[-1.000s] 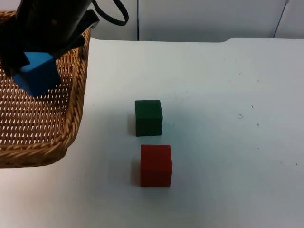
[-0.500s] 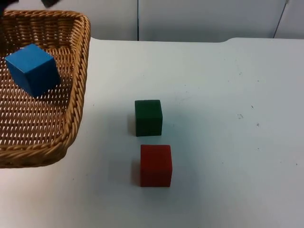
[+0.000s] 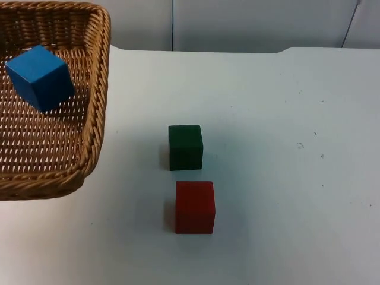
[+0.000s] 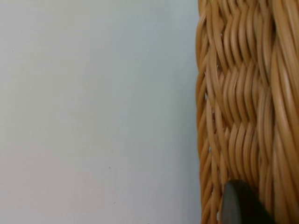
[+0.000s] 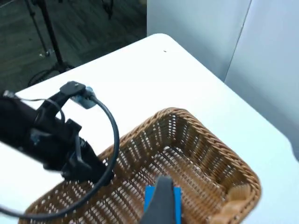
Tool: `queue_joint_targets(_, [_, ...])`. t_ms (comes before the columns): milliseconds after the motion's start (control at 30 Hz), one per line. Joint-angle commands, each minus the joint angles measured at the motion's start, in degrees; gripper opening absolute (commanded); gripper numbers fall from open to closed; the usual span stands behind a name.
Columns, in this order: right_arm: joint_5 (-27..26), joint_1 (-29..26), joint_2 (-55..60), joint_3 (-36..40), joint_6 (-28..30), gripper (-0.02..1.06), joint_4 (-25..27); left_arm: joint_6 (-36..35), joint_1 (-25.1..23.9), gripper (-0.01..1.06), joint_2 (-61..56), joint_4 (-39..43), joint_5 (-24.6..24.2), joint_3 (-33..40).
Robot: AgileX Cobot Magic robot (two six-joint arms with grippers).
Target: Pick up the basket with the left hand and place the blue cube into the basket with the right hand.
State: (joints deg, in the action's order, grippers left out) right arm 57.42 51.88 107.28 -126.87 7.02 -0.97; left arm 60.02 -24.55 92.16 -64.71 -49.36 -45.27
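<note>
Hold basket level, left tool clamped on its wall; lift right tool, opening untellable, straight off blue cube.

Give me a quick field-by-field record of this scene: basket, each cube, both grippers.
basket: woven wicker basket, held at its rim by the left gripper
blue cube: blue cube tilted inside the basket
green cube: dark green cube on the white table
red cube: red cube just in front of the green one
right gripper: right gripper above the basket
</note>
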Motion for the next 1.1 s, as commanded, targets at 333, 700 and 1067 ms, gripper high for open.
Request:
queue_joint_targets(333, [10.9, 4.0, -6.3, 0.1, 4.6, 0.68, -0.4, 1.1, 0.3, 0.00, 0.4, -2.4, 0.2, -0.1])
queue_joint_targets(700, [-5.0, 14.1, -7.1, 4.5, 0.7, 0.68, -11.7, 1.1, 0.3, 0.00, 2.6, -2.8, -0.3, -0.1])
queue_joint_targets(1067, [-21.9, 11.2, -12.4, 36.8, -11.7, 0.74, -17.2, 1.9, 0.3, 0.00, 2.6, -2.8, -0.2, -0.1])
